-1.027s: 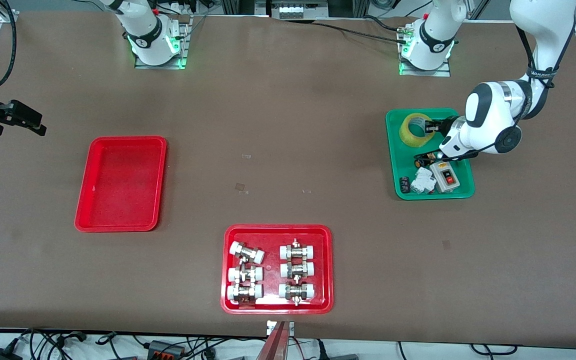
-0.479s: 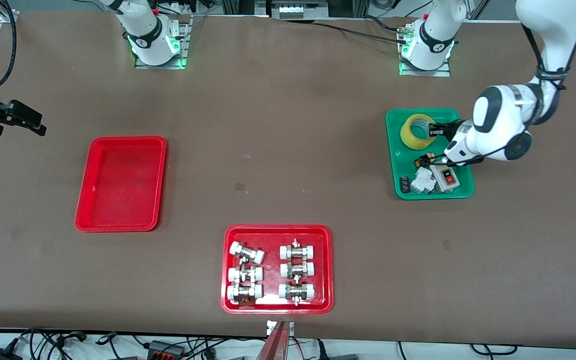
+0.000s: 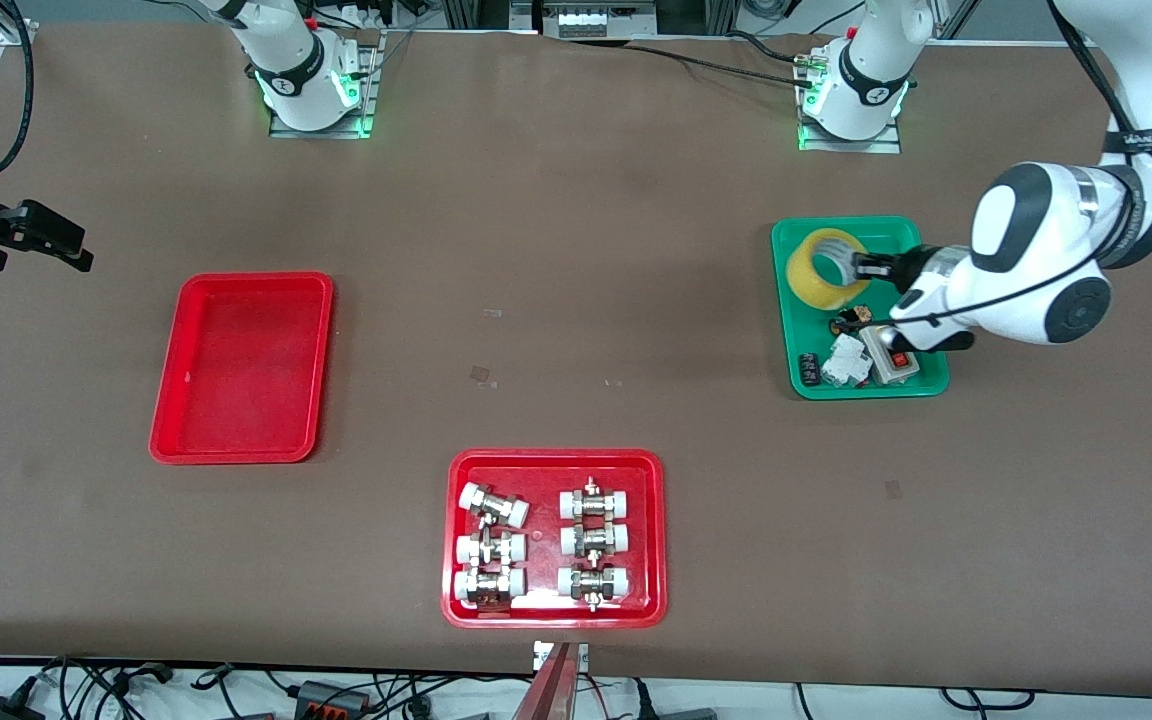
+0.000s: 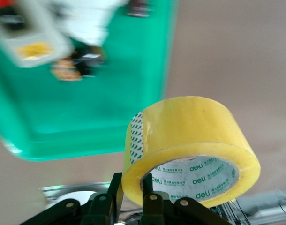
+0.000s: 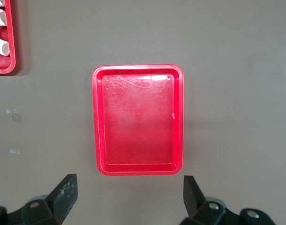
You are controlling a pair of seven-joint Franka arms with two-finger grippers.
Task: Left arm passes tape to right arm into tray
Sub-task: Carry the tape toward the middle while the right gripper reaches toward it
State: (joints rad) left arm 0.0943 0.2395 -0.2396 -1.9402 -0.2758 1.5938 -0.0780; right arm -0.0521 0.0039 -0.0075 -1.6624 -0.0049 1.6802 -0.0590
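Observation:
The yellow tape (image 3: 824,268) with its white core is pinched by my left gripper (image 3: 860,268), one finger inside the core and one outside the wall, held a little above the green tray (image 3: 786,300). In the left wrist view the tape (image 4: 190,145) fills the foreground with my left gripper (image 4: 131,194) shut on its wall. The plain red tray (image 3: 241,367) lies empty toward the right arm's end of the table. My right gripper (image 3: 26,240) waits open, high over the table edge; the right wrist view shows the tray (image 5: 138,119) below my right gripper (image 5: 129,192).
The green tray holds a grey switch box (image 3: 891,355), a white part (image 3: 844,362) and small dark parts. A red tray of white-capped metal fittings (image 3: 556,538) lies nearest the front camera. Bits of tape (image 3: 481,375) mark the table's middle.
My left gripper has lifted the tape off the green tray's floor and the left arm's wrist has swung outward and up. The right arm has not moved.

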